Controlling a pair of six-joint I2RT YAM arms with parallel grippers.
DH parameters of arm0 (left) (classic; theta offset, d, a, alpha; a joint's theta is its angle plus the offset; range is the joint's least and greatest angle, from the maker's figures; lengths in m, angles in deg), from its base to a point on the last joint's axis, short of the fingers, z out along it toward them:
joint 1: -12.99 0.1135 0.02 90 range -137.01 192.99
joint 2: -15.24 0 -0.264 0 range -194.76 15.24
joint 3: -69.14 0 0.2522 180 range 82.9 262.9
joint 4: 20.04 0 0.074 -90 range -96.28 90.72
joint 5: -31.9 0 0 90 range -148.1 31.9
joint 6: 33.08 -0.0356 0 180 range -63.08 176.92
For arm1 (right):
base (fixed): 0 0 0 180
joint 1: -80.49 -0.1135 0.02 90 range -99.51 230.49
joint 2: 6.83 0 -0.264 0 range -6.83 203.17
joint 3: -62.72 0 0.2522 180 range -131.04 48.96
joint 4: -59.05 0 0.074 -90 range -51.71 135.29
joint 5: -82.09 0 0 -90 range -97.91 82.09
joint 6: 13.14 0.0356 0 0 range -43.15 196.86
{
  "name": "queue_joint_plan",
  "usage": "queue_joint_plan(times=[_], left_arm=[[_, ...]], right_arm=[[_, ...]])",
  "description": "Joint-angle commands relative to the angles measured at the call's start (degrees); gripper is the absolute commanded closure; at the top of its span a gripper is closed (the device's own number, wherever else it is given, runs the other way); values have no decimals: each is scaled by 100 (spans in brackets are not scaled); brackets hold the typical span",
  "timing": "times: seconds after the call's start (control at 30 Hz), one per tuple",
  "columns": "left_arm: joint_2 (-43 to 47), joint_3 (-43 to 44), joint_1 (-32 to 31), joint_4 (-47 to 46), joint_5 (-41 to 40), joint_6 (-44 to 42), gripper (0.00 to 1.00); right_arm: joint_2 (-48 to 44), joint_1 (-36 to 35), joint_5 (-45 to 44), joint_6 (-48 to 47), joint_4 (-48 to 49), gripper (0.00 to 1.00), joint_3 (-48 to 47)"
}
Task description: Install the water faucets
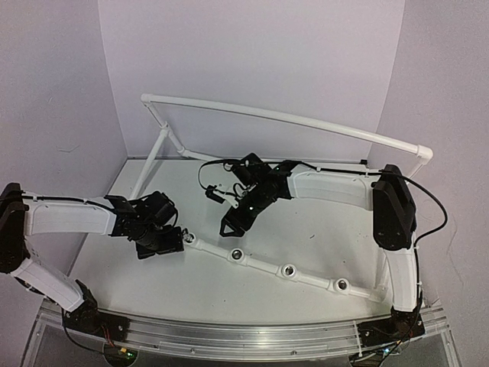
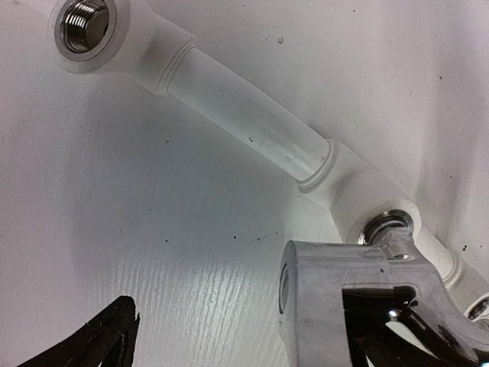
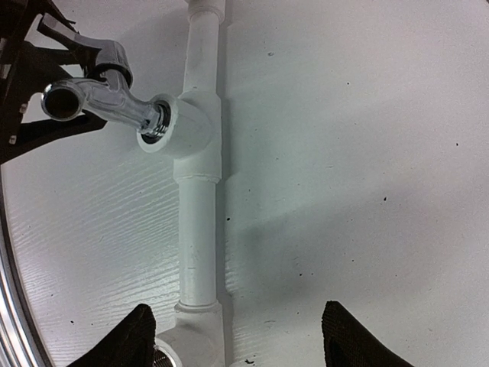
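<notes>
One silvery faucet [image 2: 359, 294] stands with its stem in a socket [image 2: 386, 222] of the white front pipe [image 2: 244, 126]. It also shows in the right wrist view [image 3: 103, 95], screwed into a pipe socket [image 3: 176, 126]. My left gripper [image 2: 252, 329] straddles the faucet with its jaws open; one black finger [image 2: 92, 344] stands well clear of the faucet, the other is behind it. My right gripper [image 3: 244, 336] is open and empty, hovering over the pipe [image 3: 199, 245]. In the top view the left gripper [image 1: 164, 238] is at the pipe's left end and the right gripper [image 1: 231, 224] is just beyond it.
The front pipe [image 1: 263, 264] holds three more open sockets, such as the one nearest the right gripper. An empty threaded socket [image 2: 84, 23] shows in the left wrist view. The white pipe frame's top rail [image 1: 290, 118] spans the back. No other faucet is in view.
</notes>
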Motion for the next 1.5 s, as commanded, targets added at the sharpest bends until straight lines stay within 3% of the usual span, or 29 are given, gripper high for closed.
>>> queue_joint_plan(times=[0.0, 0.4, 0.73, 1.47], left_arm=[[327, 151, 288, 151, -690, -23, 11], [1026, -349, 288, 412, -549, 120, 17], [370, -147, 383, 136, -478, 11, 17], [198, 339, 816, -799, -215, -984, 17]], right_arm=[[-289, 13, -12, 18, 26, 29, 62], [-325, 20, 65, -3, 16, 29, 258], [-498, 24, 52, -15, -25, 29, 460], [-663, 22, 32, -81, -30, 29, 770]])
